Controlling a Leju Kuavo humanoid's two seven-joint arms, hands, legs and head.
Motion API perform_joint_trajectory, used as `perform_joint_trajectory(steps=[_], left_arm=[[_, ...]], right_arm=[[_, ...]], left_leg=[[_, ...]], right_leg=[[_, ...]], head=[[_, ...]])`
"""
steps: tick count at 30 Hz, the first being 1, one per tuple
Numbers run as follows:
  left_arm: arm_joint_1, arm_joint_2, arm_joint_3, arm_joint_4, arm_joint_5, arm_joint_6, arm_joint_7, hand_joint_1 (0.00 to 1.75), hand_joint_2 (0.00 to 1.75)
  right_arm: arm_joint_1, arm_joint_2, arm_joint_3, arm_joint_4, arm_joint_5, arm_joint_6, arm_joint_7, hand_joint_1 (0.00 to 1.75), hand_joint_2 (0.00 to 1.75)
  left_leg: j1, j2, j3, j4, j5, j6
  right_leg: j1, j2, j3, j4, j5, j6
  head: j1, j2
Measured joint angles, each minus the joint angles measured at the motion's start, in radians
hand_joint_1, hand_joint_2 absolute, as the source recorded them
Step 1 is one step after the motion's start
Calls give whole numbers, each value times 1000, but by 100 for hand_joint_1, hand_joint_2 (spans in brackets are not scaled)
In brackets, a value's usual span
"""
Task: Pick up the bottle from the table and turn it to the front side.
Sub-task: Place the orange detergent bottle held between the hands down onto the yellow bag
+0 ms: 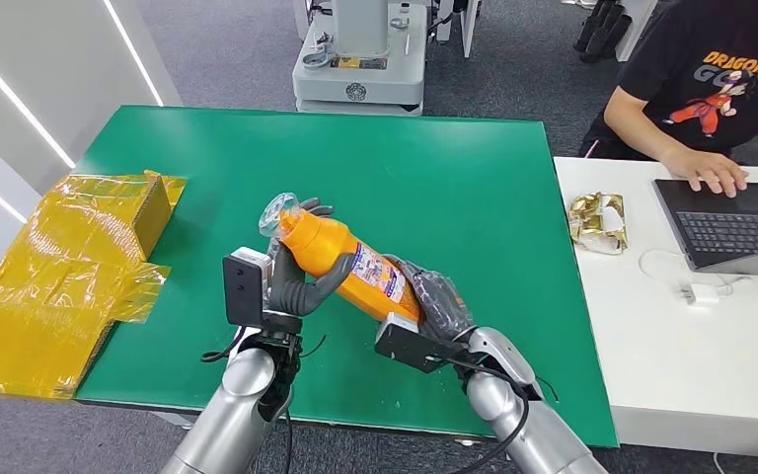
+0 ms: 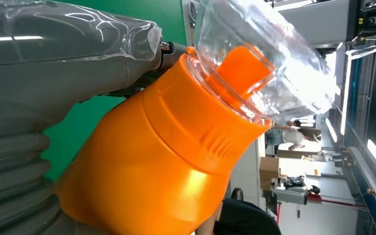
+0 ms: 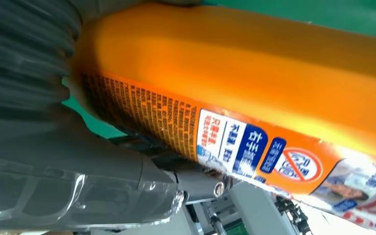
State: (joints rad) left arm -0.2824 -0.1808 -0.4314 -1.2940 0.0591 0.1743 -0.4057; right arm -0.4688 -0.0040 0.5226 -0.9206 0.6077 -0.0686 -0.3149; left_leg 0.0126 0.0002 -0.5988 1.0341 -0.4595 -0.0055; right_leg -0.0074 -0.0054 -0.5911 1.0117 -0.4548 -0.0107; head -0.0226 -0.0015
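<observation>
Currently the orange bottle is off the green table, held slanted in the air between both robot hands, its clear cap pointing up and away toward the robot's left. The left hand grips the neck end, dark fingers wrapped around the bottle just below the cap. The right hand holds the base end, fingers curled around the body from beneath. From the right wrist, the bottle's printed label shows small text and warning symbols, which looks like the back or side panel. So the pick-up looks done, while the turning seems underway: whether the front yet faces forward cannot be told. Yellow film lies at the table's left edge. At a white desk on the right, a person rests a hand on a laptop.
</observation>
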Motion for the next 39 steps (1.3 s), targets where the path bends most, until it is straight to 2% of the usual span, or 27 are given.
perform_joint_trajectory(steps=[13,15,16,19,20,21,25,30,39], left_arm=[[-3,2,10,23,20,-22,-16,175,175],[-3,2,11,25,21,-24,-16,175,175],[-3,2,12,26,21,-24,-17,175,175],[-4,2,12,27,23,-26,-19,175,175],[-4,2,12,27,23,-26,-21,175,175],[-5,2,13,27,24,-26,-23,175,175],[-6,2,13,27,24,-27,-25,175,175],[-6,2,13,27,28,-17,-32,175,175],[-1,20,41,2,25,42,-52,175,175]], right_arm=[[-6,0,9,21,10,-11,-1,174,175],[-8,0,10,22,11,-14,0,164,175],[-8,0,10,23,12,-16,1,143,175],[-8,0,11,25,12,-34,6,45,175],[-7,0,11,25,12,-43,7,30,175],[-6,1,12,23,12,-52,7,30,175],[2,1,17,16,10,-78,8,0,175],[27,2,14,-19,-19,-132,11,0,175],[119,10,-13,-191,-55,-258,-14,0,175]], left_leg=[[0,0,0,0,0,0],[0,0,0,0,0,0],[0,0,0,0,0,0],[0,0,0,0,0,0],[0,0,0,0,0,0],[0,0,0,0,0,0],[0,0,0,0,0,0],[0,0,0,0,0,0],[0,0,-1,0,0,0]], right_leg=[[0,0,0,0,0,0],[0,0,0,0,0,0],[0,0,0,0,0,0],[0,0,0,0,0,0],[0,0,0,0,0,0],[0,0,0,0,0,0],[0,0,0,0,0,0],[0,0,0,0,0,0],[0,0,0,0,0,0]], head=[[0,0],[0,0],[0,0],[0,0],[0,0],[0,0],[0,0],[0,0],[0,0]])
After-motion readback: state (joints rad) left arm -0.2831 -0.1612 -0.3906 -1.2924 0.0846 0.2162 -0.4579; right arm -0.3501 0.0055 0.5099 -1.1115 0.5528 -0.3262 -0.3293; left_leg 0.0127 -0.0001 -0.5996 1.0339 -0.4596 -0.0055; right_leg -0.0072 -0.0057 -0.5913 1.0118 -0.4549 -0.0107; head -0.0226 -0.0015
